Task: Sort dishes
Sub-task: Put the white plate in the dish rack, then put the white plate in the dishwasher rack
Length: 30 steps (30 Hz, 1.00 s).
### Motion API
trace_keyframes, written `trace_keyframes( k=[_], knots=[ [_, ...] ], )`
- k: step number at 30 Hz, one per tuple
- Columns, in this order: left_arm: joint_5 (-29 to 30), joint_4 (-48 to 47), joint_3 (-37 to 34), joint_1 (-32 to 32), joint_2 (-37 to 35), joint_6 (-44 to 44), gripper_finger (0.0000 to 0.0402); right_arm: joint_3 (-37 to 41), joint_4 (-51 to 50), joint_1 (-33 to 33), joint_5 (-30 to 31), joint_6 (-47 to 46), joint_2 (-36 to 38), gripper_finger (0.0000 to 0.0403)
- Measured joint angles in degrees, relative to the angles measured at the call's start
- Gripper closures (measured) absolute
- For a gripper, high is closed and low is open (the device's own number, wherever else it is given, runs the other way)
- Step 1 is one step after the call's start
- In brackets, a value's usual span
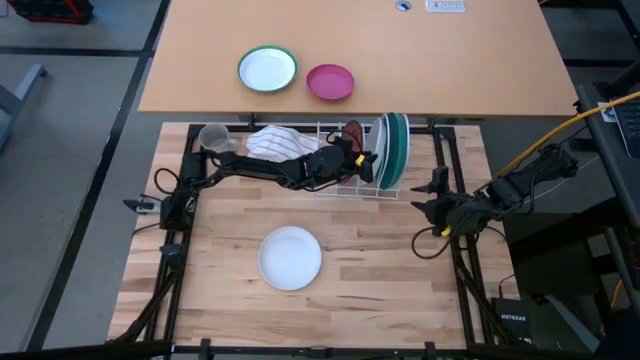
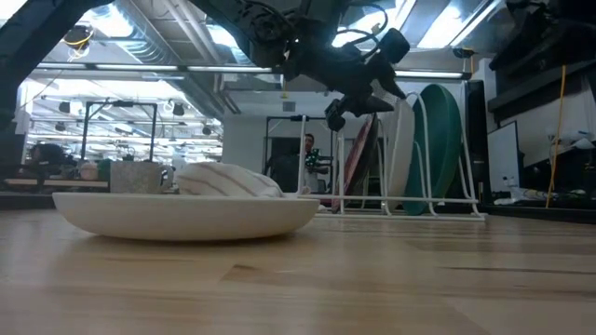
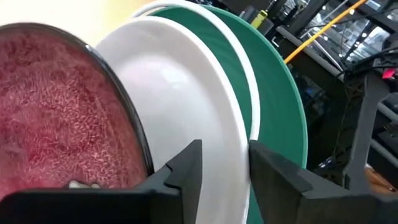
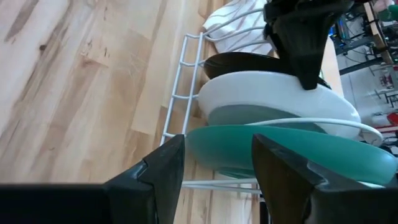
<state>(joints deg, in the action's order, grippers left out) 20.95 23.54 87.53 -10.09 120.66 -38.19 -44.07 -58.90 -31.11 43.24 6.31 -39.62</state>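
Observation:
A white wire rack [image 1: 347, 186] at the table's far side holds plates standing on edge: a red-brown glossy one [image 3: 56, 118], a white one [image 3: 180, 81] and a dark green one [image 3: 273, 81], with another thin white rim between the last two. My left gripper [image 3: 225, 162] comes down over the rack [image 1: 358, 158], opening around the white plate's rim. Another white plate [image 1: 290, 257] lies flat on the table's near middle. My right gripper [image 1: 422, 200] is open and empty to the right of the rack, and the green plate [image 4: 280, 152] shows beyond its fingers. My left gripper has the white plate's upper rim [image 3: 227, 134] between its two fingers, one on each face. The fingers come from above, slanting down from the table's left. The plate stands on edge in the rack between the red-brown and green plates.
A striped cloth [image 1: 280, 143] and a clear cup [image 1: 212, 135] lie left of the rack. A small green-rimmed plate [image 1: 267, 70] and a pink bowl [image 1: 330, 82] sit on the farther table. Bare wood lies around the flat plate.

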Motion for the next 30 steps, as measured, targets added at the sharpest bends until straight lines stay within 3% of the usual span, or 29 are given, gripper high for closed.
trace_keyframes(
  k=[20, 25, 30],
  knots=[
    [-0.33, 14.19, -0.11, -0.04, -0.81, 11.51, 0.0272, 0.0, 0.05, 0.0, -0.46, 0.0, 0.0, 0.0214],
    [-8.02, 14.31, -0.11, 0.52, -4.2, 17.7, 0.0272, 0.0, 0.17, 0.0, -4.25, -0.31, 0.0, 0.0214],
    [-22.24, 5.74, -0.09, 3.13, -8.97, 24.62, 0.0272, 0.0, 1.4, 0.0, -10.95, -3.42, 0.0, 0.0214]
  ],
)
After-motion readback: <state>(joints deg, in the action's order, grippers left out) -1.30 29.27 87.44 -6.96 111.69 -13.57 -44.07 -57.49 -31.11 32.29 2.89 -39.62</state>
